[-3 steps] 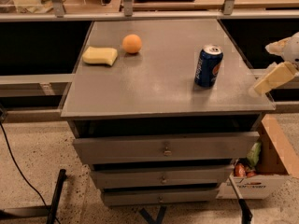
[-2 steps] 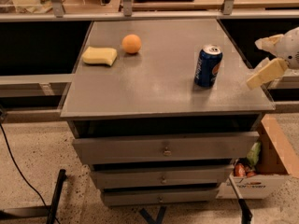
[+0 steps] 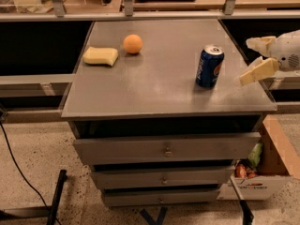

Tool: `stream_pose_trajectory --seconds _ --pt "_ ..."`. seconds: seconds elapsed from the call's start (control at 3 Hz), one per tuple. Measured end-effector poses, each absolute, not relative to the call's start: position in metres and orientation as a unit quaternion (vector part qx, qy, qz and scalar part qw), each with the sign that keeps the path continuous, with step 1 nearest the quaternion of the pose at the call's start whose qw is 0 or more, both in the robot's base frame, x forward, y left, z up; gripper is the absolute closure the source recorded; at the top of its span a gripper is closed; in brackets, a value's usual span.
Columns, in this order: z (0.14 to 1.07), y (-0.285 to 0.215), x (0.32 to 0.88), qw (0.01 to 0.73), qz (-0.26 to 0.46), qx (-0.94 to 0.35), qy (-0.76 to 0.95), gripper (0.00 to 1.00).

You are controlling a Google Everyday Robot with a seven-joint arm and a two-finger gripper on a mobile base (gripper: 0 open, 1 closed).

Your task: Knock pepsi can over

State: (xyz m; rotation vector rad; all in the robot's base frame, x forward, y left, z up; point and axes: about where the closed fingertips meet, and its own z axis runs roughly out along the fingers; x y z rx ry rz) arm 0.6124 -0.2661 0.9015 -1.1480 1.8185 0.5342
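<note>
The pepsi can (image 3: 209, 65), dark blue with a silver top, stands upright on the right part of the grey cabinet top (image 3: 159, 86). My gripper (image 3: 252, 60) comes in from the right edge of the view, level with the can and a short way to its right, not touching it. Its two pale fingers (image 3: 258, 71) are spread apart and hold nothing.
An orange ball (image 3: 132, 44) and a yellow sponge (image 3: 100, 56) lie at the back left of the cabinet top. Drawers (image 3: 164, 149) sit slightly pulled out below. A cardboard box (image 3: 262, 172) with items stands on the floor at the right. A shelf rail (image 3: 140, 13) runs behind.
My gripper has moved left a little, closer to the can's right side. The can, ball and sponge have not moved.
</note>
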Motion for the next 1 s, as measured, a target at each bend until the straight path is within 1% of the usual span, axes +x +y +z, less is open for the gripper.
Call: stream_pose_trajectory --seconds 0.33,1.0 --pt "0.899 -0.254 0.610 0.456 0.244 -0.469 0.716 0.00" --pt "0.891 -0.235 0.608 0.472 0.274 -0.474 0.691 0.00"
